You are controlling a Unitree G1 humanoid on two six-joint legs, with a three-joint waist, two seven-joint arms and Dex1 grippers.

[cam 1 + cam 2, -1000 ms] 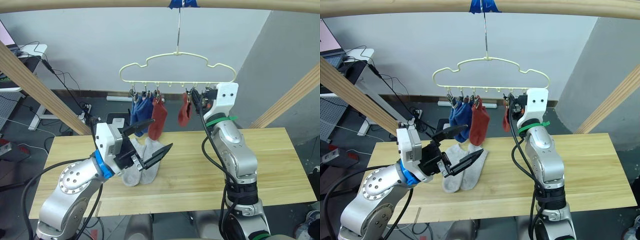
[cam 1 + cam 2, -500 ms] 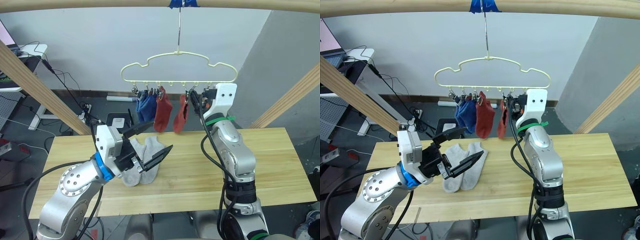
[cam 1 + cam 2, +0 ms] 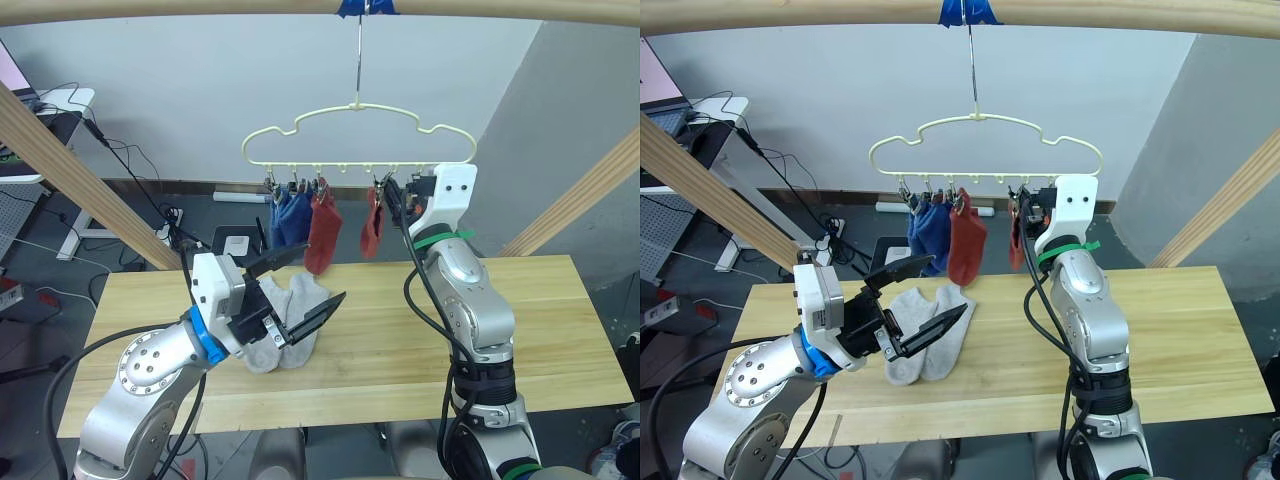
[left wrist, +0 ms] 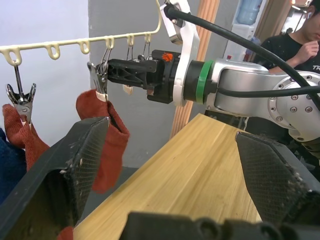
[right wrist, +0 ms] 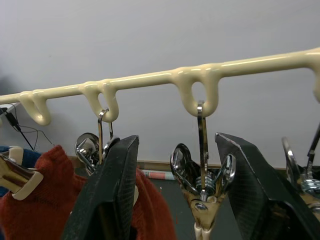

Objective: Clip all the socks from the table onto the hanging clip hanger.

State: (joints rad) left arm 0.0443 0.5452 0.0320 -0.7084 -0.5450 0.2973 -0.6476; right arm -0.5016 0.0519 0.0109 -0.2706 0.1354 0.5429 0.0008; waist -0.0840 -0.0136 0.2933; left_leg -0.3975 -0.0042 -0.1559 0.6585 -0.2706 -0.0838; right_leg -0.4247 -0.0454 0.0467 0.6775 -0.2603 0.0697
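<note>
1. The clip hanger (image 3: 357,140) hangs by its long hook from the pole overhead, and four socks are already pegged on its bar: two blue socks (image 3: 289,219), a rust red sock (image 3: 320,232) beside them, and a second red sock (image 3: 372,226) a little further along.

2. The right gripper (image 5: 177,192) is raised to the bar with its two black fingers spread apart and holding nothing. A bare metal clip (image 5: 201,182) dangles between them, and the second red sock hangs just beside one finger.

3. The left gripper (image 3: 296,290) hovers high over the surface (image 3: 540,320), jaws wide open and empty. The two light grey socks (image 3: 283,325) lie side by side on the wood directly under and just beyond its fingertips.

4. Those grey socks are what is left, so I would judge the job about two-thirds done.

5. They look soft, light and floppy. A sock like that will sag and fold once lifted, and thin knit can slip from a shallow pinch.

6. The sensible hold seems to be near the cuff edge, taking one sock alone and leaving a margin of fabric free for the clip to bite.

7. The hanger swings freely on its hook, so any push at a clip may set it swaying.
</note>
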